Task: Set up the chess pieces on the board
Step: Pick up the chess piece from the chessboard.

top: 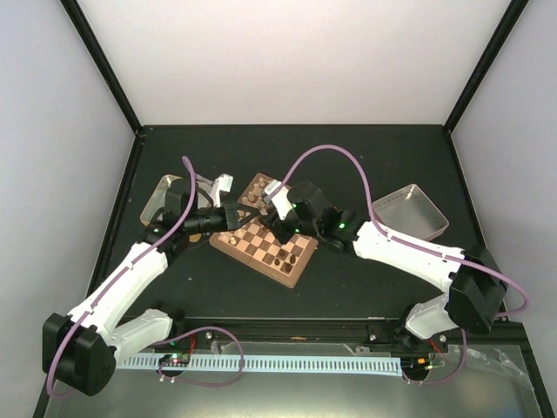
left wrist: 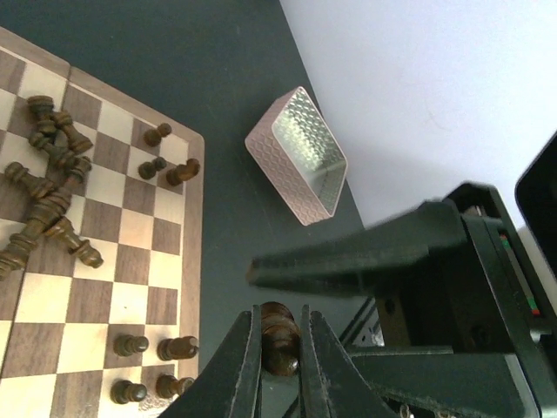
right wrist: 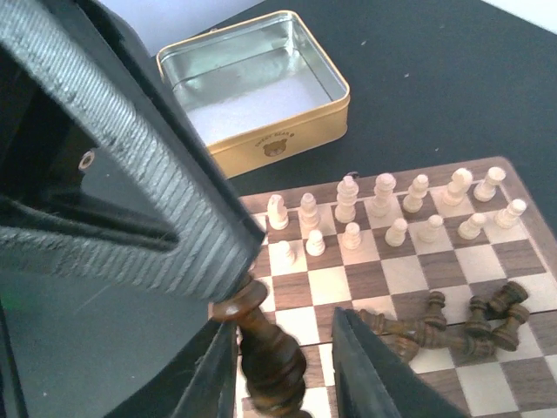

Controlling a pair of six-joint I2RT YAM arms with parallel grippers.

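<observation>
My left gripper (left wrist: 278, 348) is shut on a dark brown chess piece (left wrist: 278, 335), held high above the board. In the right wrist view that same piece (right wrist: 270, 348) stands between the fingers of my right gripper (right wrist: 287, 370), whose jaws are open with a gap on the piece's right side. In the top view the two grippers meet above the board (top: 287, 270), left (top: 235, 215) and right (top: 261, 212). Pale pieces (right wrist: 383, 209) stand in two rows. Several dark pieces (right wrist: 452, 326) lie in a heap on the board.
A gold-sided tin tray (right wrist: 252, 87) sits beyond the pale rows, at the left in the top view (top: 164, 196). A second metal tray (top: 411, 212) sits at the right, also in the left wrist view (left wrist: 300, 157). A few dark pieces (left wrist: 148, 366) stand near the board's rim.
</observation>
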